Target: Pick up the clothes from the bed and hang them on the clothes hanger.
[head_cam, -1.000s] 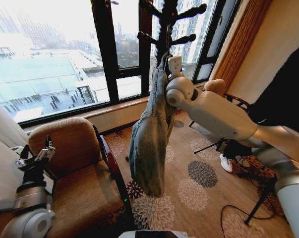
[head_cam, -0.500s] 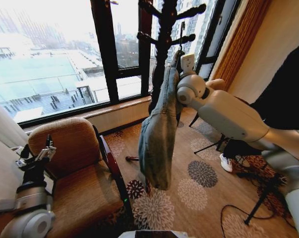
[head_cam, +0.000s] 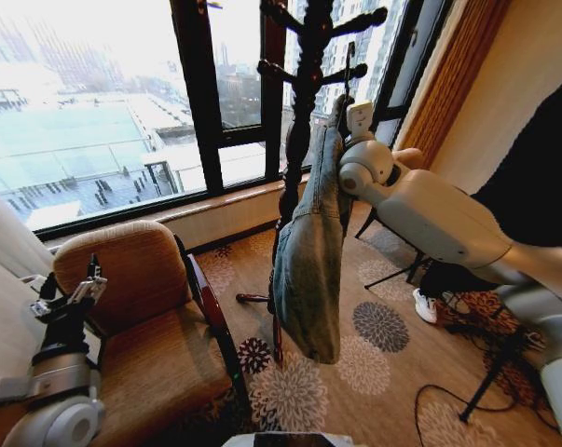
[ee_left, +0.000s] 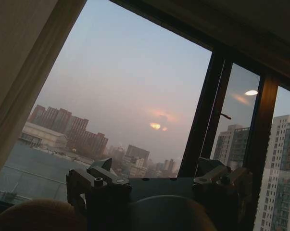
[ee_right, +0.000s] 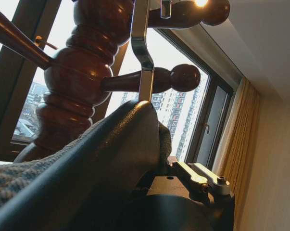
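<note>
The clothes, a light-blue denim jacket [head_cam: 310, 270], hang lengthwise from the clothes hanger, whose slim hook [head_cam: 349, 65] rises beside a peg of the dark wooden coat stand [head_cam: 304, 84]. My right gripper [head_cam: 348, 119] is shut on the hanger at the jacket's collar and holds it high against the stand. In the right wrist view the hook [ee_right: 141, 48] stands just in front of a round-ended peg [ee_right: 159, 79], above the hanger's black shoulder [ee_right: 101, 163]. My left gripper [head_cam: 71, 293] waits open by the armchair, low on the left. The bed is out of view.
A brown armchair [head_cam: 150, 326] stands at lower left. Large windows [head_cam: 103, 112] run behind the stand. On the flowered carpet [head_cam: 374, 335] to the right are a tripod's legs [head_cam: 392, 270], a cable and a person's shoe [head_cam: 425, 305].
My right arm has carried the jacket slightly to the right, beside the coat stand. The hook now sits by a peg. The left arm has not moved.
</note>
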